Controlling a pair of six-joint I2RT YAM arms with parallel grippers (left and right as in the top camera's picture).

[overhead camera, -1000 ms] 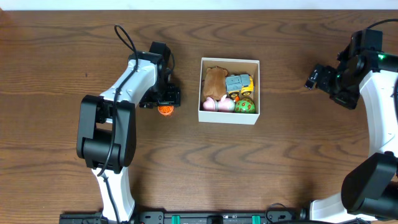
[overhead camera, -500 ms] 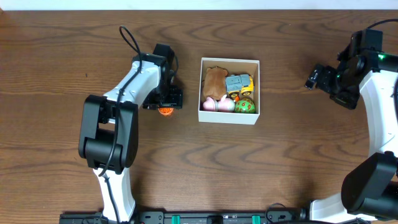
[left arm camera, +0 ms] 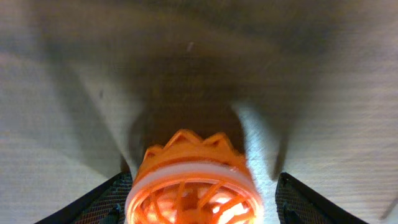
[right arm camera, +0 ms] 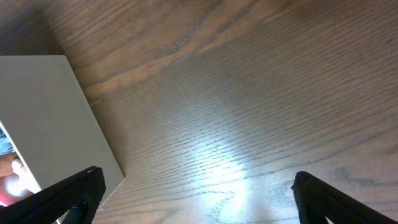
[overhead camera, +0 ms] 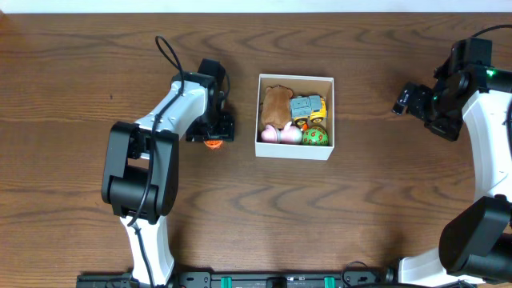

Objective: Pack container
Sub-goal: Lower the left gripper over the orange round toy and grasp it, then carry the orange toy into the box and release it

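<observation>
The container (overhead camera: 293, 151) is a small white-walled box at the table's middle, holding a brown plush toy (overhead camera: 277, 102), a yellow and grey toy car (overhead camera: 308, 106), pink eggs (overhead camera: 280, 134) and a green ball (overhead camera: 317, 137). An orange ribbed toy (overhead camera: 212, 145) lies on the table left of it. My left gripper (overhead camera: 212, 136) is down over this toy. In the left wrist view the orange toy (left arm camera: 193, 186) sits between the open fingers (left arm camera: 198, 214), with a small gap at each side. My right gripper (overhead camera: 404, 100) is open and empty, right of the container.
In the right wrist view, the container's white wall (right arm camera: 43, 112) is at the left and bare wood lies between the fingers (right arm camera: 196, 199). The brown wood table (overhead camera: 360, 208) stretches around the box.
My left arm has shifted slightly to the right and settled over the orange toy, which has barely moved. The right arm has not moved.
</observation>
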